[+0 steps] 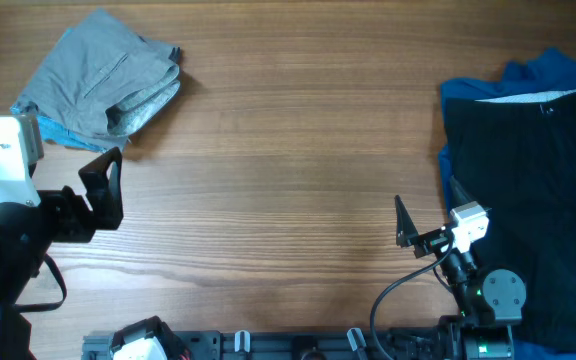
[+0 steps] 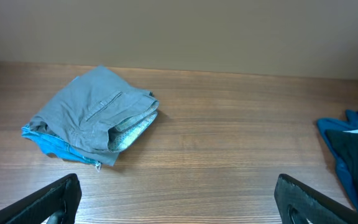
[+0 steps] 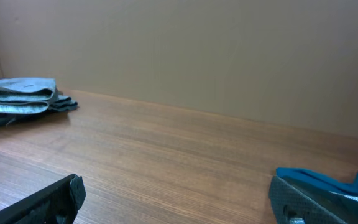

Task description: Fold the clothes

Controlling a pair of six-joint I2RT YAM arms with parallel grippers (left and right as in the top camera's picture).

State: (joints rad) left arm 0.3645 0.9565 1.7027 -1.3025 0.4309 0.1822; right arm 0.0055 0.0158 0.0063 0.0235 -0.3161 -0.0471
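A folded grey garment (image 1: 103, 75) lies on a light blue one at the table's far left; it also shows in the left wrist view (image 2: 95, 115) and small in the right wrist view (image 3: 20, 96). A pile of dark navy and bright blue clothes (image 1: 528, 150) lies unfolded at the right edge, seen too in the left wrist view (image 2: 353, 143) and the right wrist view (image 3: 328, 180). My left gripper (image 1: 103, 190) is open and empty at the near left. My right gripper (image 1: 406, 225) is open and empty, just left of the blue pile.
The wooden table (image 1: 298, 150) spreads between the two piles. A plain beige wall (image 3: 197, 50) stands behind the table. Arm bases and cables (image 1: 298, 345) line the near edge.
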